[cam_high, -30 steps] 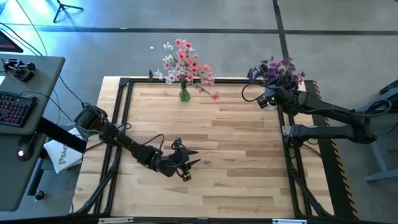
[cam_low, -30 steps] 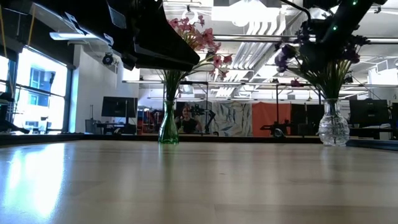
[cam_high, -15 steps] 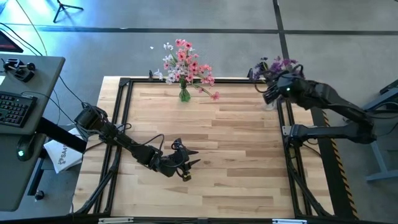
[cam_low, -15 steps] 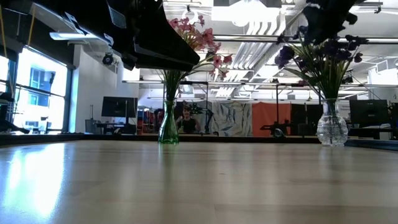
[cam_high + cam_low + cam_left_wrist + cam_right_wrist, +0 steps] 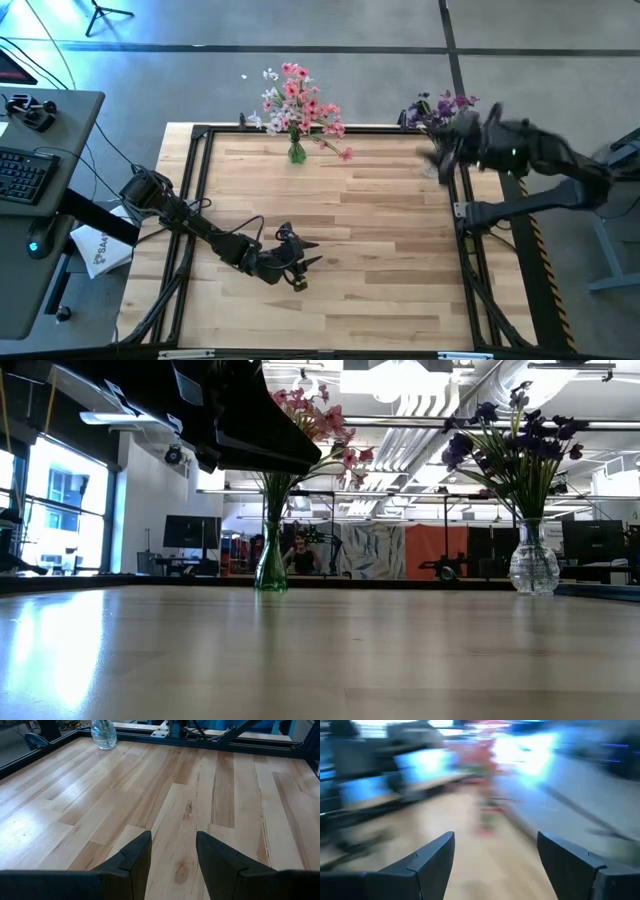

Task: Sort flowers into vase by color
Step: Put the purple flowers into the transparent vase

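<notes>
The right pincer (image 5: pixel 447 152) hangs with its fingers (image 5: pixel 432 862) spread apart and empty, beside the purple flowers (image 5: pixel 445 106) standing in a clear vase (image 5: pixel 533 563) at the tabletop's (image 5: pixel 380 250) far right corner. The left pincer (image 5: pixel 298 262), apart and empty, waits low over the near tabletop. Pink and white flowers (image 5: pixel 297 104) fill a green vase (image 5: pixel 297 152) at the far edge.

I work in a big open robotics lab: exposed ceiling pipes and ducts (image 5: pixel 420 430), a concrete floor (image 5: pixel 300 25) around my framed wooden table (image 5: pixel 340 230), a desk with a keyboard (image 5: pixel 22 175) beside it, and monitors (image 5: pixel 190 532) and a person (image 5: pixel 297 556) beyond.
</notes>
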Controlling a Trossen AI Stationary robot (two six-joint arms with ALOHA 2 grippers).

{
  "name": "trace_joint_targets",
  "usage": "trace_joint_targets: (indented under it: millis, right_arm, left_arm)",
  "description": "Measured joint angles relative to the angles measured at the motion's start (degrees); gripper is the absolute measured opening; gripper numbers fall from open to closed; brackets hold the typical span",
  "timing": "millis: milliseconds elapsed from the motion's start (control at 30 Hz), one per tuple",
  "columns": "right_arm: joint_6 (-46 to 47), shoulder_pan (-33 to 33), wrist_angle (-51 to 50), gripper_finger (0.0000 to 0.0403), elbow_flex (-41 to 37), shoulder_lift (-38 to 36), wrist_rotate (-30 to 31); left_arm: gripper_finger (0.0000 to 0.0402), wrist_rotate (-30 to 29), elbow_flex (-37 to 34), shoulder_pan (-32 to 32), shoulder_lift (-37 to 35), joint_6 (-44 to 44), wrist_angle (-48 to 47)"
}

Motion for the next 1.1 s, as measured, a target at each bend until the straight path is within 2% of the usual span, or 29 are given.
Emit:
trace_joint_targets:
  millis: [100,233,433,533,600,767,867,967,1100]
  right_arm:
    - [0.96,9.56,7.68,0.0275,-4.55,0.63,-7.0]
    - [5.26,20.68,11.87,0.0275,-13.57,2.98,-8.41]
    - [19.61,27.54,16.02,0.0275,-30.85,7.22,-11.52]
    - [26.78,26.61,16.5,0.0275,-37.25,9.49,-11.12]
    - [31.89,24.62,12.31,0.0275,-39.58,10.45,-8.69]
    - [52.75,19.83,-6.59,0.0275,-44.09,10.1,6.79]
    - [61.5,17.43,-8.21,0.0278,-48.53,9.36,14.04]
    - [63.47,13.29,-5.18,0.0297,-51.75,8.97,18.45]
    - [60.77,5.8,-2.0,0.0336,-52.49,8.98,23.7]
  left_arm:
    - [0.0145,0.0,-0.02,-0.01,0.0,0.0,0.0]
    - [0.0145,-0.02,-0.02,-0.01,0.0,0.0,0.0]
    - [0.0145,0.69,-0.02,-0.01,0.0,0.0,0.0]
    - [0.0145,0.96,-0.01,-0.02,0.0,0.0,-0.02]
    - [0.0145,0.96,-0.02,-0.01,0.0,0.0,-0.07]
    - [0.0145,0.98,-0.02,0.0,0.0,0.0,-0.09]
    - [0.0145,1.01,-0.02,0.0,0.0,-0.01,-0.09]
    - [0.0145,1.03,-0.02,0.0,0.0,0.0,-0.07]
    - [0.0145,1.07,-0.02,0.0,0.0,0.02,-0.09]
